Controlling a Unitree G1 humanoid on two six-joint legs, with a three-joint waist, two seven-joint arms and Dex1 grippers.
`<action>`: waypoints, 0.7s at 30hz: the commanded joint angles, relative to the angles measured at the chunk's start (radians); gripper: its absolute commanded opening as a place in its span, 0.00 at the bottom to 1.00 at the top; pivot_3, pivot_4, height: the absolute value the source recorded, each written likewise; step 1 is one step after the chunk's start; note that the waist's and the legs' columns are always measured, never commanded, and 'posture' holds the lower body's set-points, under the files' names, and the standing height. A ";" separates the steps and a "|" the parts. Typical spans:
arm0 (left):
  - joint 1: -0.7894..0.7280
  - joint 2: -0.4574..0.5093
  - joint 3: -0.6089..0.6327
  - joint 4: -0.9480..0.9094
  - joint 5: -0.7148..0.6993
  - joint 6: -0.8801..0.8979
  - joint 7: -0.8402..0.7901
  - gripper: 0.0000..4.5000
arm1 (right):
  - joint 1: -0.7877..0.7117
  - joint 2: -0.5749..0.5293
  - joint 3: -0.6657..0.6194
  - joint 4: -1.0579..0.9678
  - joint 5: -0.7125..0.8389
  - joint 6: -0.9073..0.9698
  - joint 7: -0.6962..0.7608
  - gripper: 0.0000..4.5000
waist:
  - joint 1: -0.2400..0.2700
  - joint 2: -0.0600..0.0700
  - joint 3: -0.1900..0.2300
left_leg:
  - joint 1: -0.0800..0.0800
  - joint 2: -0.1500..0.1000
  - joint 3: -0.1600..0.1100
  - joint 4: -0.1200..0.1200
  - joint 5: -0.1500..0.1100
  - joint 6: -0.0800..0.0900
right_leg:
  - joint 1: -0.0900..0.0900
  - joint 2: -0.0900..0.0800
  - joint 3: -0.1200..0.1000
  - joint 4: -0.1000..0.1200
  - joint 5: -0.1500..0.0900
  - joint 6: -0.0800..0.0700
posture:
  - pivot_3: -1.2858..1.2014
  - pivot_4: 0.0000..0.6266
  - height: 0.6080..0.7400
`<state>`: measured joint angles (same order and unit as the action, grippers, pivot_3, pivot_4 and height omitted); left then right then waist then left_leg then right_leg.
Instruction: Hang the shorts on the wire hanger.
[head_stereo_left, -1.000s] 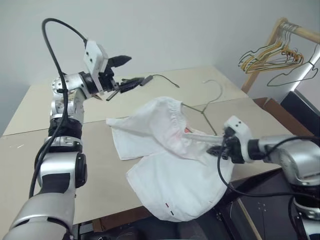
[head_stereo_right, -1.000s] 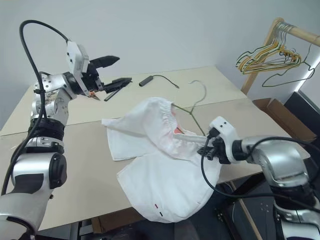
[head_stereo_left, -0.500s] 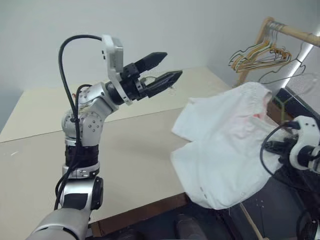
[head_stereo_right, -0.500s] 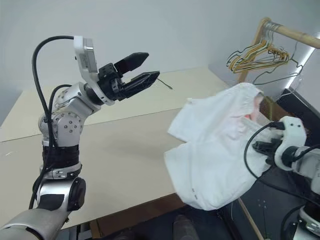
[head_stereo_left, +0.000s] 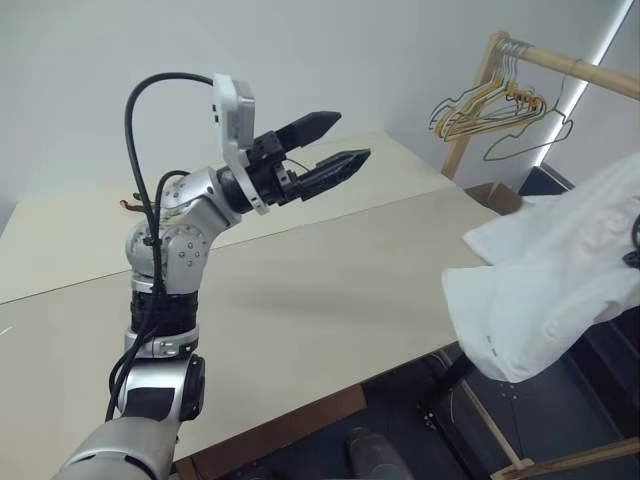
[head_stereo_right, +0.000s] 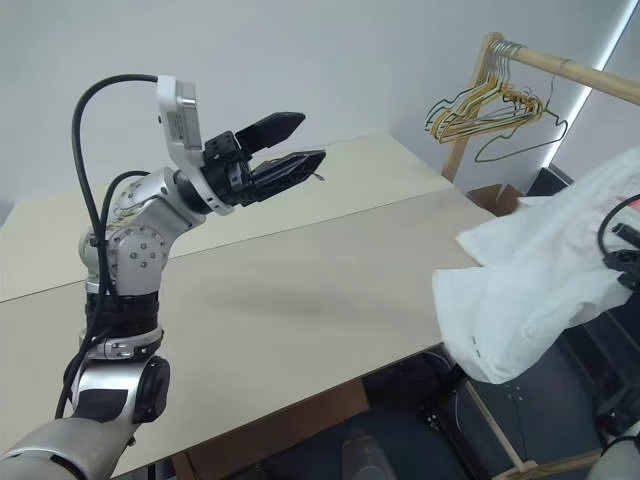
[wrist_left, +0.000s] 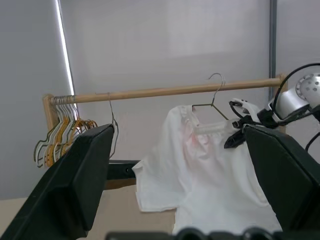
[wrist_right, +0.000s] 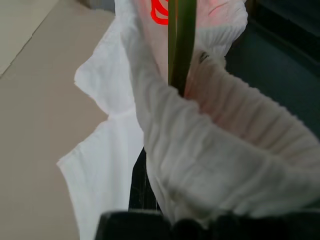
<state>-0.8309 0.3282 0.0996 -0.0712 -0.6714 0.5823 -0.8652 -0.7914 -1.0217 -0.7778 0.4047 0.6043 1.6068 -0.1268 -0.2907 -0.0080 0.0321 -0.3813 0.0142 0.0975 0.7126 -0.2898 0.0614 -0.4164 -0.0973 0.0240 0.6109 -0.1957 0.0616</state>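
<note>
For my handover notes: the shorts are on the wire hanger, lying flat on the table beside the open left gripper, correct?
Not quite. The shorts are on the wire hanger but hang lifted off the table, as the left wrist view shows. The left gripper is open.

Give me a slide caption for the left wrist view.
White fabric shorts on a thin wire hanger, held by the right gripper near a wooden rail.

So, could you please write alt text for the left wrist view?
White shorts hang on a thin wire hanger held up by the right tool, just below a wooden rail. A bunch of yellowish hangers hangs at the rail's far end; the left tool's dark fingers frame the scene.
</note>
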 joint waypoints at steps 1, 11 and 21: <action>-0.005 0.006 0.003 -0.032 -0.011 -0.021 0.000 1.00 | -0.094 -0.055 -0.048 0.099 -0.086 -0.016 -0.014 0.00 | 0.001 0.000 0.000 | 0.000 0.000 0.000 0.000 0.000 0.000 | 0.000 0.000 0.000 0.000 0.000 0.000 | 0.39 0.00 1.00; 0.025 0.008 -0.004 -0.066 -0.015 -0.019 0.013 1.00 | -0.217 -0.135 -0.077 0.424 -0.223 -0.223 -0.023 0.00 | -0.001 0.000 0.001 | 0.003 0.000 0.006 -0.002 -0.001 0.001 | 0.000 0.000 0.006 -0.001 -0.002 0.003 | 0.40 0.00 1.00; 0.032 0.024 -0.011 -0.085 -0.016 -0.019 0.006 1.00 | -0.135 -0.118 -0.039 0.491 -0.251 -0.304 0.025 0.00 | -0.003 -0.003 0.002 | 0.011 0.001 0.009 -0.005 -0.002 0.003 | 0.010 0.001 0.010 -0.003 -0.004 0.002 | 0.40 0.00 1.00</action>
<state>-0.7844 0.3475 0.0860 -0.1225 -0.6717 0.5729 -0.8569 -0.9243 -1.1303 -0.8099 0.8858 0.3553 1.3272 -0.1121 -0.2938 -0.0106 0.0343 -0.3678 0.0148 0.1074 0.7058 -0.2919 0.0640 -0.4027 -0.0963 0.0350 0.6058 -0.2010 0.0624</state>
